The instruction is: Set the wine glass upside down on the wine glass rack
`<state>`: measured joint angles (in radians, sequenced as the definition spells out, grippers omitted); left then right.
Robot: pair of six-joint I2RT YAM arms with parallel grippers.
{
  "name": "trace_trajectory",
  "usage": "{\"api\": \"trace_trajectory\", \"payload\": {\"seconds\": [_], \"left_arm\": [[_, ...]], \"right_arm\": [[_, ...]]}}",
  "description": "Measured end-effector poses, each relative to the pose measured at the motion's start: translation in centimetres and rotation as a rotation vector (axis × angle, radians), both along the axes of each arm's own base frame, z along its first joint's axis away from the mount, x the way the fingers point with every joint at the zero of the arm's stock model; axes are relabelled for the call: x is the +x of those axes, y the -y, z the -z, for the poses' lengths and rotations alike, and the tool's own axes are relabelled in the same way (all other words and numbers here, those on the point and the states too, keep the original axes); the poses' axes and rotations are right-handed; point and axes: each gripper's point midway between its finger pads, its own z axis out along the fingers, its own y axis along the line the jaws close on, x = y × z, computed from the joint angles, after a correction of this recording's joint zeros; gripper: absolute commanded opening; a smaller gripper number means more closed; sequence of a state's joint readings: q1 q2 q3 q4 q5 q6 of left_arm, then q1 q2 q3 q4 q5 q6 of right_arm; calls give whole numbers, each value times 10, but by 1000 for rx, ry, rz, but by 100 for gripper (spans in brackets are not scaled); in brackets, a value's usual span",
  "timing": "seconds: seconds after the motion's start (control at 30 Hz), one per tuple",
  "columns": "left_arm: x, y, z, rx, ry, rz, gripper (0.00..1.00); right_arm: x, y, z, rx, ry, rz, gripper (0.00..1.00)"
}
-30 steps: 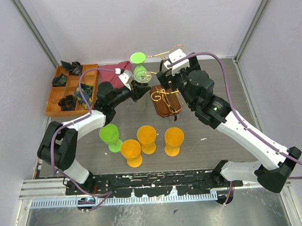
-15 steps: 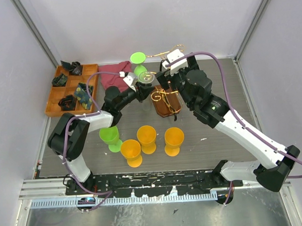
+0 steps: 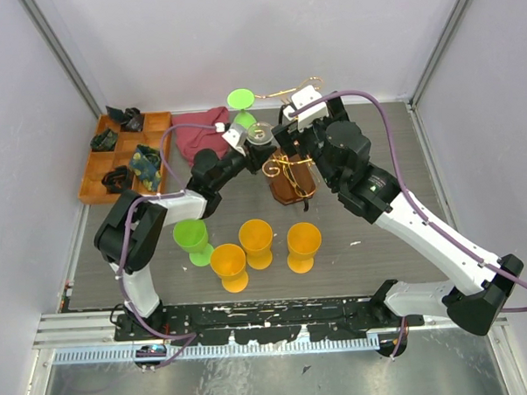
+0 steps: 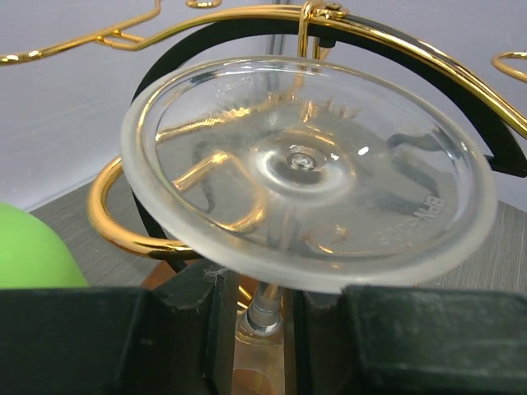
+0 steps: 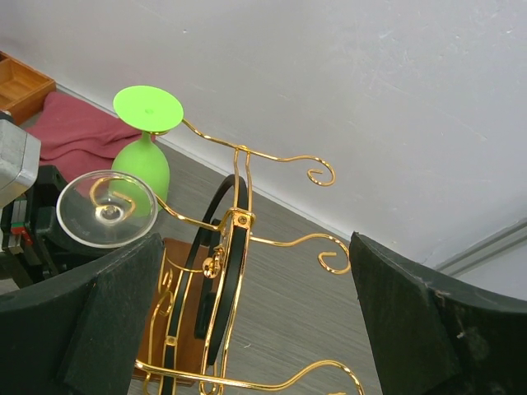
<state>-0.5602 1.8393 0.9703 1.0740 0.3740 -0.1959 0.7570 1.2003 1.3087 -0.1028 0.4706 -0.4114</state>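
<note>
Clamping clear wine glass (image 4: 305, 164) stem in left fingers (image 4: 185, 329), right fingers (image 5: 408, 329) spread; could snag foot on rack (image 5: 235, 218) scroll.

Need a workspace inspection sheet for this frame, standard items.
Surface: grey wood-grain table, no spills seen.
Job's things: clear wine glass inverted, foot up, at gold wire rack on brown wooden base, contact unclear; lime-green glass hangs there upside down.
Clutter: three orange goblets, one green goblet, upright; orange-brown compartment tray; maroon cloth.
Grippers: left gripper shut on clear glass stem; right gripper open beside rack.
Cables: purple cable along each arm, no snag seen.
Surroundings: white walls; metal rail at near edge.
</note>
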Motion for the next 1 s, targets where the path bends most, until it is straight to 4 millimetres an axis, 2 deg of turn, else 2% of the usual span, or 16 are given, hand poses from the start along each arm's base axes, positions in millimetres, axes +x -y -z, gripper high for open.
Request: {"api": "trace_trajectory", "payload": {"seconds": [0.23, 0.53, 1.0], "left_arm": [[7, 2, 6, -1, -15, -36, 3], [21, -1, 0, -8, -24, -134, 17], [47, -24, 15, 56, -73, -343, 26]], "right_arm": [[0, 1, 0, -1, 0, 2, 100], [1, 0, 1, -2, -1, 2, 100], [3, -2, 6, -13, -13, 2, 100]]}}
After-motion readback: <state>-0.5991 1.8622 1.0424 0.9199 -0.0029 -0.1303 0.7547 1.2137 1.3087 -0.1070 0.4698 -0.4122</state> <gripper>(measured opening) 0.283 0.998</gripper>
